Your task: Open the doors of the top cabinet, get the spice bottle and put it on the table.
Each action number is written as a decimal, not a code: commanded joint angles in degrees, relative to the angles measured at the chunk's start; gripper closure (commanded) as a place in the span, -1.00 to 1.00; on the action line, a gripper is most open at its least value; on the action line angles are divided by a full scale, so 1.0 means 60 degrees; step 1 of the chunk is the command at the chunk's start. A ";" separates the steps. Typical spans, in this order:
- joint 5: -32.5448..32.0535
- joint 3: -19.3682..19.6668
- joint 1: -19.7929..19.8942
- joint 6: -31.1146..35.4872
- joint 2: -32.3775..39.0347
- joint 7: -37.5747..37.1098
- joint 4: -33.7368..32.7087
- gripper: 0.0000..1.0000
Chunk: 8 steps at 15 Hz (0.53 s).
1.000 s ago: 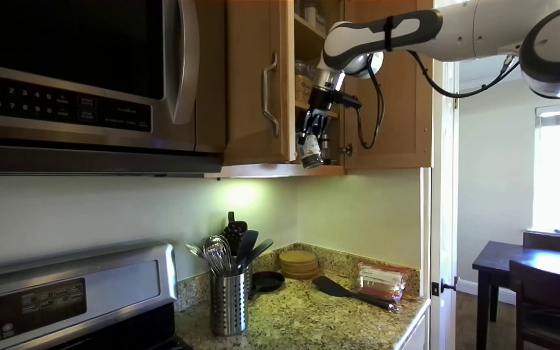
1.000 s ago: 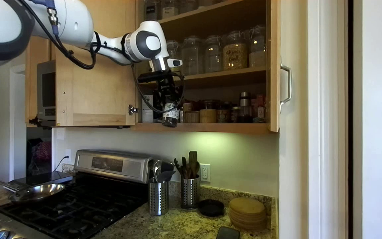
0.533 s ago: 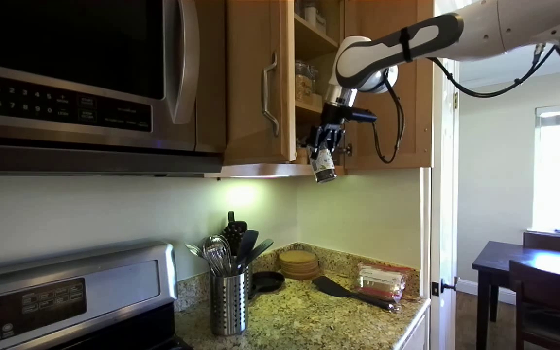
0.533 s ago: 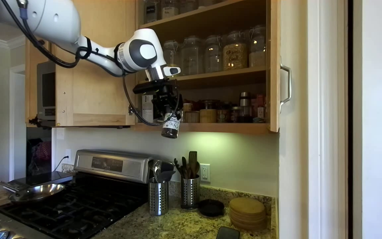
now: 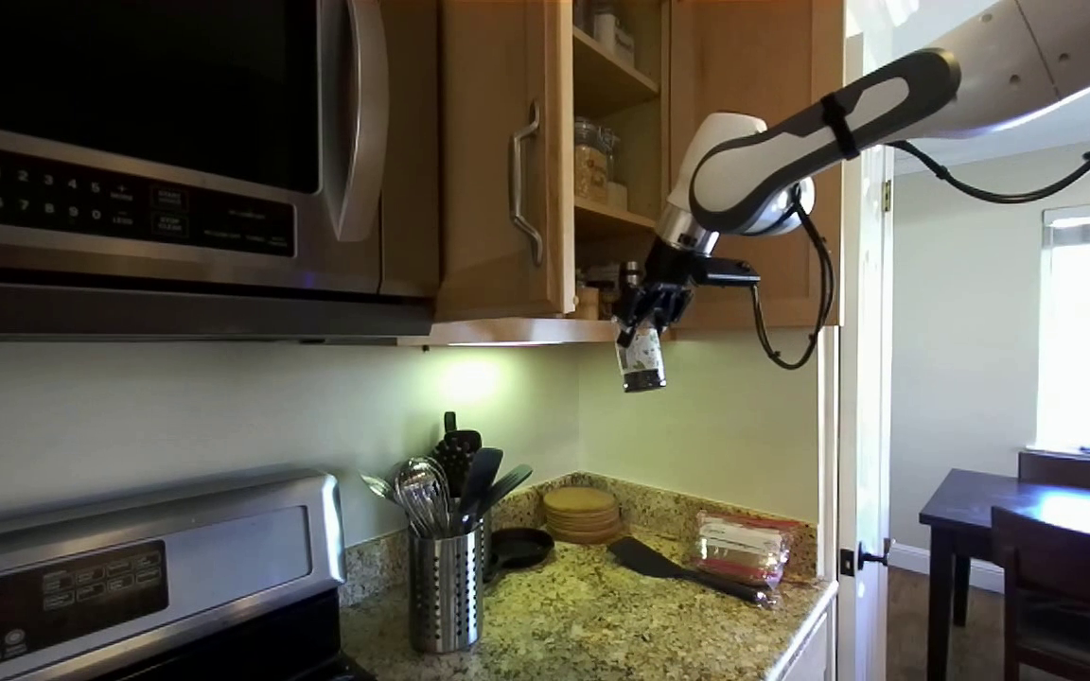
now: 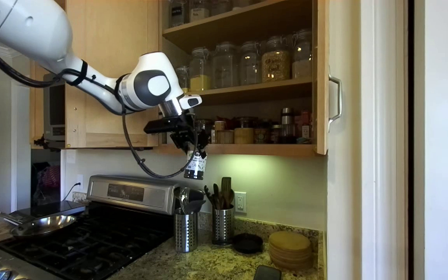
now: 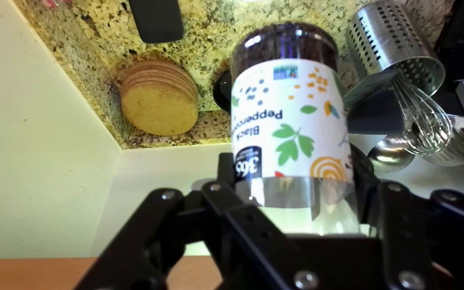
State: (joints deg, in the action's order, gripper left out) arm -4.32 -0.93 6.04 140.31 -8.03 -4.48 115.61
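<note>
Robotiq gripper (image 7: 294, 171) clasped a black peppercorn bottle (image 7: 290, 121), jaws parted just to its width, base hanging below the bottom edge of the top cabinet (image 6: 239, 149)

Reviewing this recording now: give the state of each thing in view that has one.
Spice bottle: in mid-air, base down, slightly tilted, cap hidden
Gripper: closed on that bottle
Doors: both open
Top cabinet: open, jars on its shelves
Countertop: bottle not yet on it
Microwave door: shut
Utensil holders: upright, filled
Steel pan: uncovered
Brown discs: stacked
Black spatula: lying flat
</note>
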 commanded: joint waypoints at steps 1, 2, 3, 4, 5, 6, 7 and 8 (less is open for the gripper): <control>-0.1051 -0.0229 -0.0091 0.1595 -0.1304 -0.1466 0.2248 0.19; -0.1374 -0.0431 -0.0037 0.1740 -0.1587 -0.2016 0.2614 0.19; -0.1714 -0.0683 0.0035 0.1975 -0.1779 -0.2670 0.2945 0.19; -0.1989 -0.0948 0.0103 0.2026 -0.1976 -0.3257 0.3163 0.19; -0.2202 -0.1217 0.0152 0.2115 -0.2164 -0.3762 0.3326 0.19; -0.2322 -0.1458 0.0190 0.2121 -0.2311 -0.4166 0.3420 0.19; -0.1857 -0.1135 0.0025 0.1803 -0.1575 -0.3276 0.2775 0.19; -0.1866 -0.1284 0.0015 0.1788 -0.1692 -0.3426 0.2870 -0.31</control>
State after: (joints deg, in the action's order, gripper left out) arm -15.81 -8.52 5.94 151.08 -18.17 -25.35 132.87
